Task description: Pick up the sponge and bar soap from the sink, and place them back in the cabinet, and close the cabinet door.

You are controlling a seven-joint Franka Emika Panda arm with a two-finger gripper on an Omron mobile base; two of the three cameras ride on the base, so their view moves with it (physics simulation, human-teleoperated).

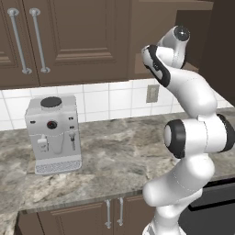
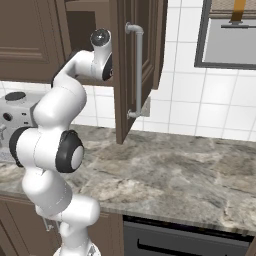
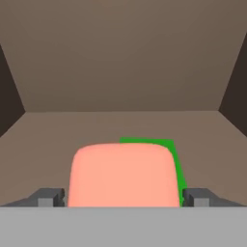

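Two fingertips (image 3: 48,197) are gripping the bar soap (image 3: 123,173) low-centre inside the cabinet (image 3: 120,62), risking nudging the sponge (image 3: 174,159) behind on release.

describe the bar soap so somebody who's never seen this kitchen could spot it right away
Look inside the open brown cabinet above the counter. The bar soap sits on its shelf between the gripper's fingertips. It is salmon-pink and rounded, unlike the green sponge peeking out behind it.
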